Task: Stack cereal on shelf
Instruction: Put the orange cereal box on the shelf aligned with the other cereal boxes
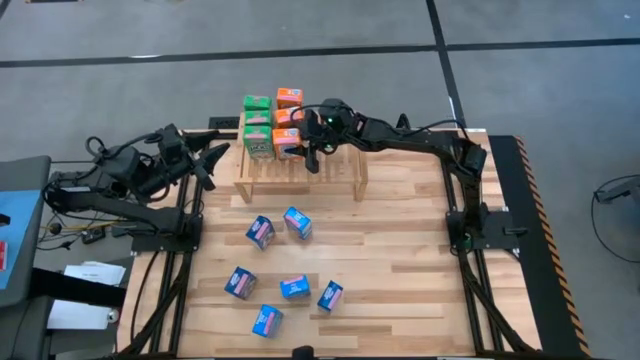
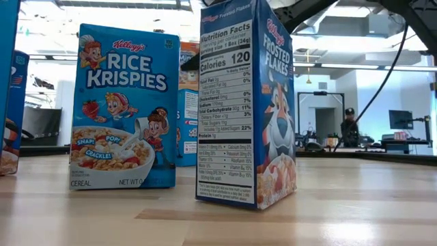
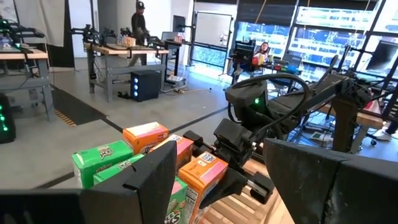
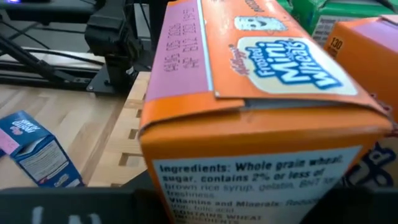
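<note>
Orange cardboard fills the right wrist view: a Frosted Mini-Wheats box [image 4: 261, 112] sits pinched in the right end effector [image 1: 306, 148] at the left end of the shelf [image 1: 340, 172], just beside the green and orange boxes [image 1: 258, 125] already stacked there near the tabletop's far edge. It looks light, hollow and easily dented, so a gentle hold across its two broad printed faces seems wisest; the glossy print may slip under a loose grip. Its long axis appears to run upright, narrow top flap toward the camera. Six blue boxes [image 1: 285, 265] lie scattered across the tabletop's [image 1: 400, 270] near half, turned at mixed angles. The left end effector [image 1: 205, 160] waits spread and empty off the shelf's left end.
</note>
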